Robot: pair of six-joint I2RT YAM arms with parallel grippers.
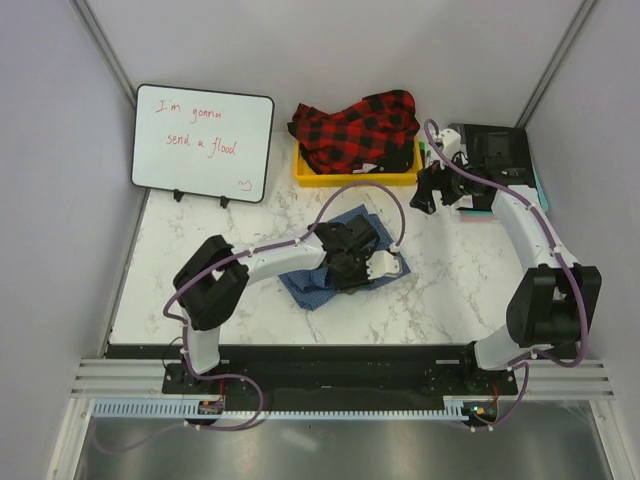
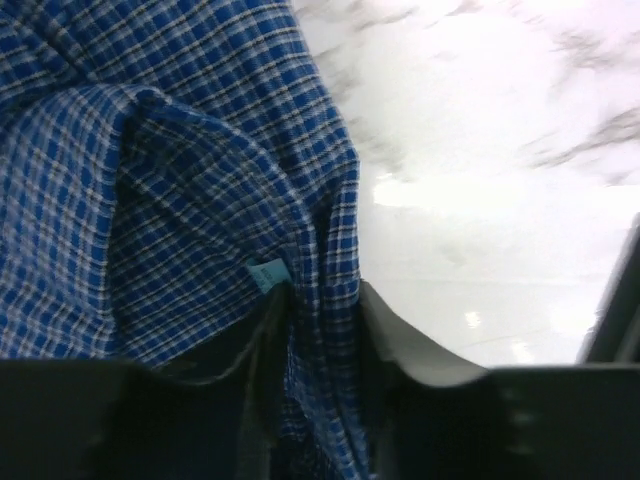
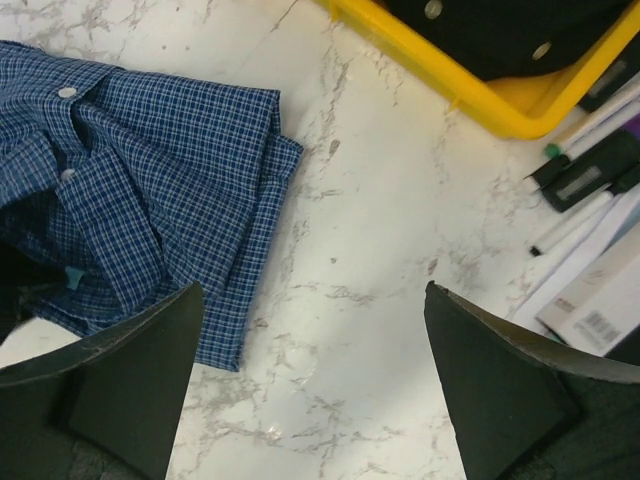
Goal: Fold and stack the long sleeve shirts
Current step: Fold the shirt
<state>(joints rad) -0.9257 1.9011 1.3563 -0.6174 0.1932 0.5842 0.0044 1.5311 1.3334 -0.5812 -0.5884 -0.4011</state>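
The blue checked shirt (image 1: 325,280) lies partly folded on the marble table in the middle; it also shows in the right wrist view (image 3: 150,170). My left gripper (image 1: 352,262) sits on it and is opening around a fold of the blue cloth (image 2: 325,300), next to a small teal label (image 2: 268,274). The red-and-black plaid shirt (image 1: 355,128) lies bunched in the yellow bin (image 1: 305,172) at the back. My right gripper (image 1: 425,198) is open and empty, above bare marble to the right of the blue shirt (image 3: 312,300).
A whiteboard (image 1: 203,142) with red writing stands at the back left. A black device (image 1: 495,152) with markers and papers (image 3: 590,190) lies at the back right beside the bin. Grey walls enclose both sides.
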